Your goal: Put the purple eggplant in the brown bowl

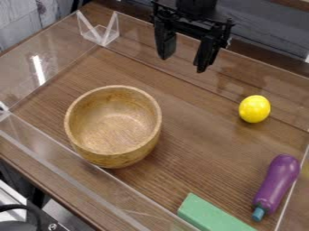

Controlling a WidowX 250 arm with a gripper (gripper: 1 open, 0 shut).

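The purple eggplant (276, 184) lies on the table at the right front, its blue-teal stem tip pointing toward the near edge. The brown bowl (112, 124), round and wooden, stands empty left of centre. My gripper (185, 50) hangs above the far middle of the table, pointing down, its black fingers (204, 54) spread open with nothing between them. It is well away from both the eggplant and the bowl.
A yellow ball (254, 108) rests right of centre, between the gripper and the eggplant. A flat green block (212, 217) lies at the front edge. Clear acrylic walls (36, 72) ring the wooden table, with a clear stand (98, 29) at the back left.
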